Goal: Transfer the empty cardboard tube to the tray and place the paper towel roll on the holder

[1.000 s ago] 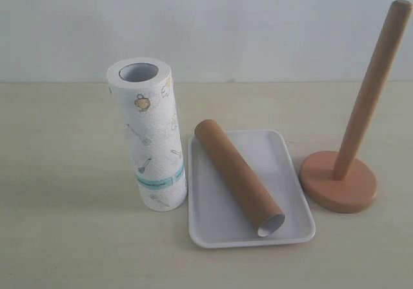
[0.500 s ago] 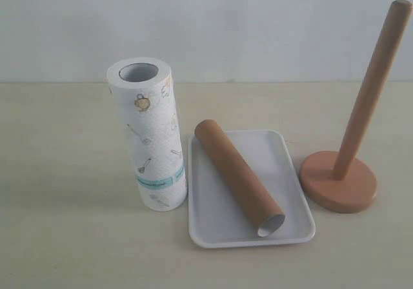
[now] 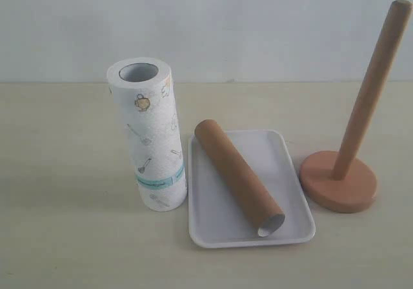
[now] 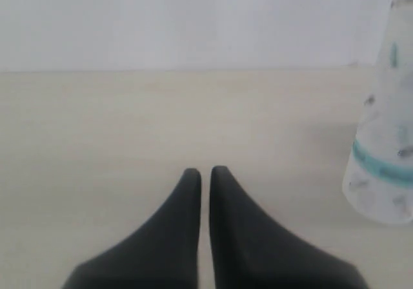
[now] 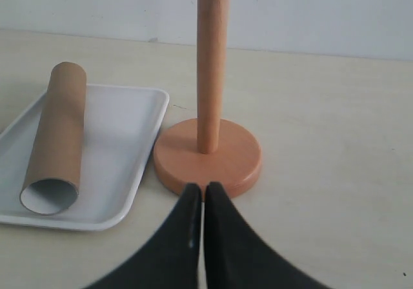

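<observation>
The brown cardboard tube (image 3: 239, 176) lies slanted inside the white tray (image 3: 284, 160), also shown as tube (image 5: 57, 134) and tray (image 5: 122, 128) in the right wrist view. The printed paper towel roll (image 3: 150, 134) stands upright on the table just left of the tray; its teal-banded lower part (image 4: 382, 153) shows in the left wrist view. The wooden holder (image 3: 339, 180) stands bare to the right of the tray. My left gripper (image 4: 205, 171) is shut and holds nothing, well short of the roll. My right gripper (image 5: 203, 186) is shut, empty, well short of the holder's base (image 5: 208, 157). Neither gripper appears in the exterior view.
The pale wooden table (image 3: 64, 224) stretches in front and to the left. A plain grey-white wall (image 3: 258, 24) closes the back edge.
</observation>
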Available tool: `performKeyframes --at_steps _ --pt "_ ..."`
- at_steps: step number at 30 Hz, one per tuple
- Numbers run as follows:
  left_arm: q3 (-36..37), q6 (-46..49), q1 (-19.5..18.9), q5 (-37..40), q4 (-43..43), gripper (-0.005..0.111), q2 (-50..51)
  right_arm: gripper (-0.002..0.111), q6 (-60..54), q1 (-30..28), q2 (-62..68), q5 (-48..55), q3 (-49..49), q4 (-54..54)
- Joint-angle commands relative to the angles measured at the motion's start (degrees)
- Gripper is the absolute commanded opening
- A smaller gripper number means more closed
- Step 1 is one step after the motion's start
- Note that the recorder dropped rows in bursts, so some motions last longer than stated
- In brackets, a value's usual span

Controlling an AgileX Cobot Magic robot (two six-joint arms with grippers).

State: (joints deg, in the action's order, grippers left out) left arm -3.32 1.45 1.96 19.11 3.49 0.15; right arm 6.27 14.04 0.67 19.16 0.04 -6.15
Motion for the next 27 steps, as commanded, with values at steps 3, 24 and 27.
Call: performKeyframes --at_steps 3,24,27 --pt "-10.73 -5.07 -0.23 -1.69 3.22 0.004 -0.15 0.001 -0.03 -0.33 -0.17 -0.01 -0.04 -0.40" --pt "-11.89 -9.88 -0.13 -57.90 3.22 0.004 8.37 0.001 -0.03 -0.33 -0.17 -0.01 -0.04 -0.40" --pt "-11.89 -13.30 -0.13 -59.87 -0.01 0.004 19.03 0.001 -0.03 -0.33 -0.17 -0.01 -0.04 -0.40"
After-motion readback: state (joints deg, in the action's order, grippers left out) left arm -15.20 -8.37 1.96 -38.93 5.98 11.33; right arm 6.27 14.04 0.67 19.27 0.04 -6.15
